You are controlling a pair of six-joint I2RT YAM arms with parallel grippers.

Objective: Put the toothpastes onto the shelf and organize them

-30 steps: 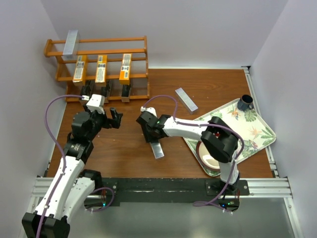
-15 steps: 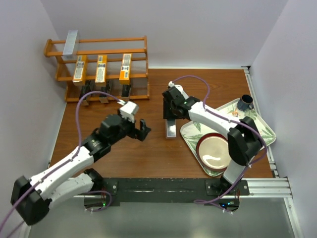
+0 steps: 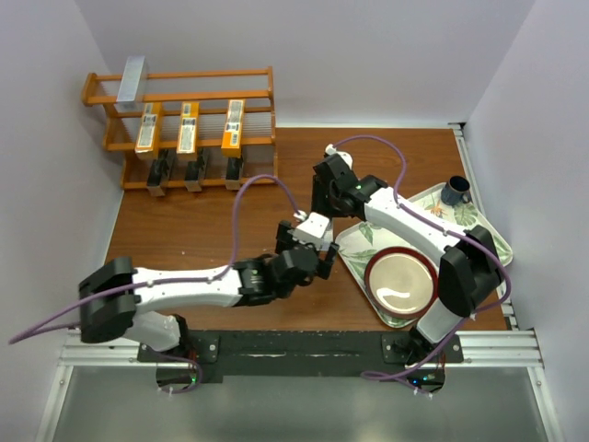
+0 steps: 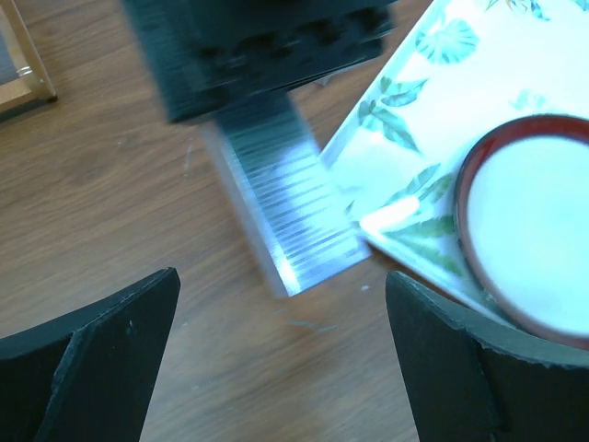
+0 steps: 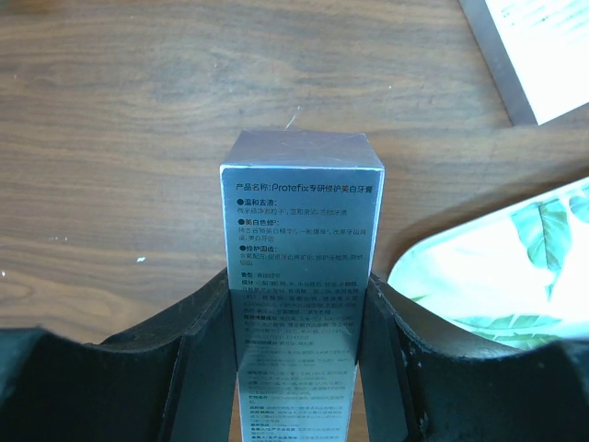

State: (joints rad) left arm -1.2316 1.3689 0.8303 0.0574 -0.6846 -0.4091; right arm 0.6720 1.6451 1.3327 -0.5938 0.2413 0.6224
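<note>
Trust the right gripper (image 5: 296, 281) as it stands, pinched narrow on the silver-grey carton (image 5: 299, 207), with the printed free end sticking out past the fingertips over the table (image 5: 110, 138). Read this as a likely handover. Ease the left gripper (image 4: 281, 281), spread wide and holding nothing, around that free end, well clear of the right fingers (image 5: 198, 368) and square to the long sides so nothing twists. Close firmly, and only then let the right go. Mind the leaf-patterned tray (image 3: 479, 241) and the red-rimmed bowl (image 3: 402, 281) just beside the carton's end. Then carry toward the shelf (image 3: 184, 97) at the far left. Aim for the top tier next to the lone silver carton (image 3: 132, 78), above the orange row (image 3: 188, 126) and the black row (image 3: 195, 170).
</note>
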